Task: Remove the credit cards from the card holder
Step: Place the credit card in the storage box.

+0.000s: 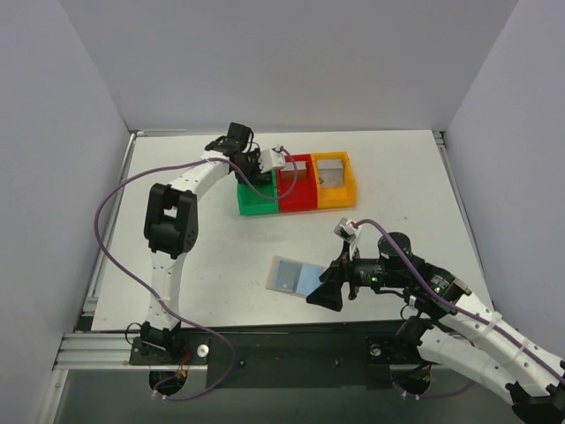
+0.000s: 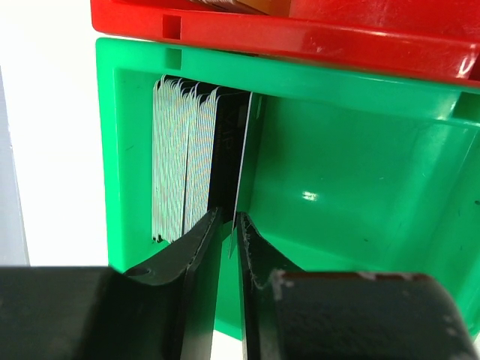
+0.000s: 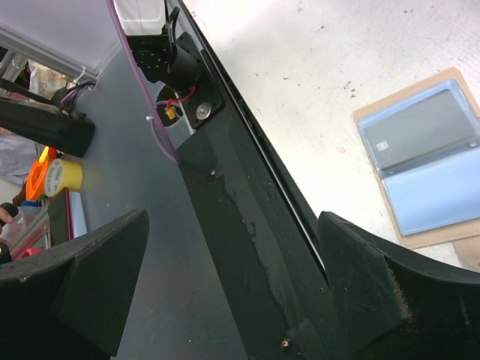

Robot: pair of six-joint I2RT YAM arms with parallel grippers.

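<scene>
While a row of credit cards (image 2: 184, 165) already stands on edge against one wall of the green bin (image 2: 360, 172), the job looks unfinished. One more thin card (image 2: 242, 150) stands beside that row, edge-on between the jaws of the left gripper (image 2: 227, 229). Those jaws are only slightly apart, with a sliver of space beside the card, so it looks loose rather than pinched.

The card holder (image 3: 420, 161) lies open and flat on the table (image 3: 315, 67), well apart from the bins and near the front edge. One of its pockets shows a dark card (image 3: 420, 135) inside; the other pocket looks pale and empty. The right gripper (image 3: 232, 225) hangs just beside the card holder with its jaws spread wide and nothing in them.

The red bin (image 1: 296, 205) and orange bin (image 1: 335, 200) each show something flat inside, too small to name. What seems left is to draw out that dark card and carry it to a bin.
</scene>
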